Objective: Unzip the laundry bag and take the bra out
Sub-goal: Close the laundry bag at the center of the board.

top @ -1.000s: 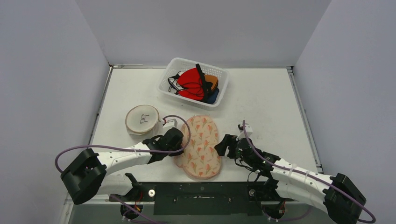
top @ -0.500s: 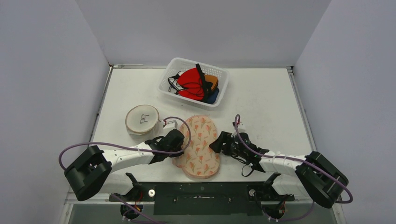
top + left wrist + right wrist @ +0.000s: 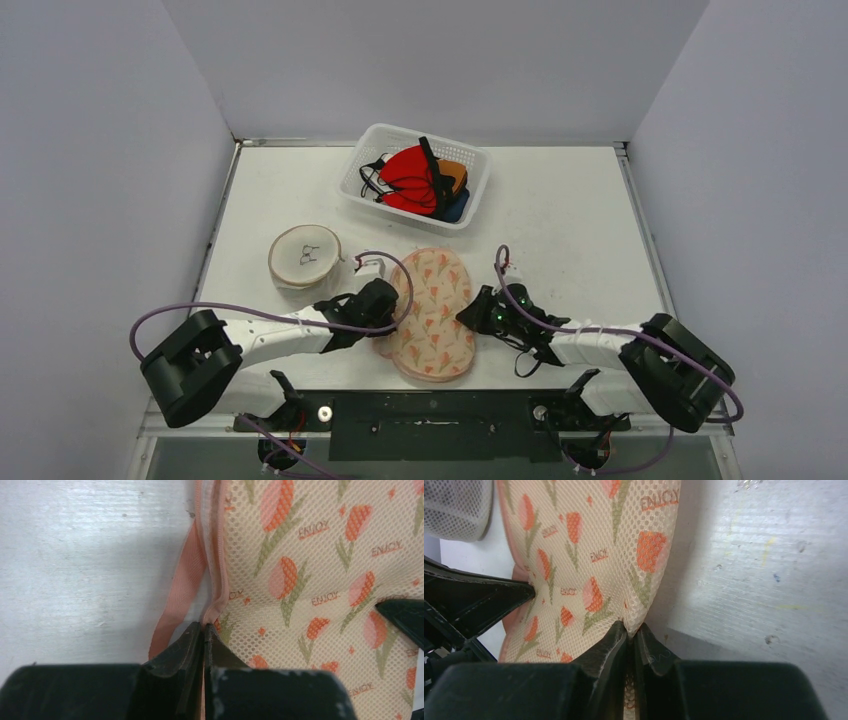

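Observation:
The laundry bag point(image 3: 432, 313) is a flat cream mesh pouch printed with orange tulips, lying on the white table near the front edge. My left gripper point(image 3: 385, 318) is at its left side, shut on the pink zipper edge point(image 3: 212, 582), beside a pink ribbon loop point(image 3: 180, 595). My right gripper point(image 3: 470, 313) is at the bag's right side, shut on a pinch of the bag's mesh point(image 3: 639, 600). In the right wrist view the left gripper's dark fingers point(image 3: 479, 602) show across the bag. The bra is hidden from view.
A white basket point(image 3: 372, 172) at the back middle holds red, orange and dark garments point(image 3: 420, 178). A second round mesh bag point(image 3: 305, 256) with a tan rim lies left of the tulip bag. Grey walls enclose the table on three sides.
My right gripper moved left onto the bag's right edge and shut on the mesh. The left gripper stayed shut at the zipper edge.

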